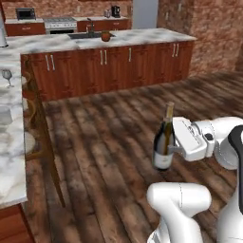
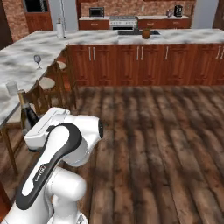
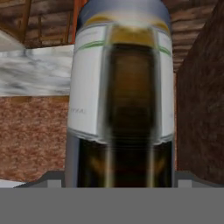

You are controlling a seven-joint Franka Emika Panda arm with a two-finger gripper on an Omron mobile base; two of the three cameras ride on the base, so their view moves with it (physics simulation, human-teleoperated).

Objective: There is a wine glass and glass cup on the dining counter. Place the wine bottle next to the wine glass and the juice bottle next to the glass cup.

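Fingers [image 1: 173,148] closed on the bottle [image 1: 163,144], gripping it at the body just below the shoulder. Bottle upright, held in the air above the wooden floor [image 1: 118,142], well apart from the desk [image 1: 10,156].

Bottle, left base view: slim dark glass, long tan-gold foil neck, pale label low on the body. Hand view: the bottle [image 3: 120,100] sits very close, white label with a thin green line and a gold band near one end, dark brown glass showing through the middle; print on the label too blurred to read. Right base view: the bottle [image 2: 27,114] stands just behind the white arm, neck and dark shoulder visible, lower body hidden by the arm.

Desk along the left edge of the left base view, white-grey veined marble on a solid reddish-brown base. Stools [image 2: 48,85] tucked under its edge. A glass cup [image 2: 12,89] on the desk nearer the robot; a wine glass [image 1: 7,76] farther along it, upright.

Farther: a marble worktop [image 1: 118,39] over red-brown cabinets, a sink [image 1: 90,34] and a round dark-red thing [image 1: 105,36] on it. Brick wall at the back.
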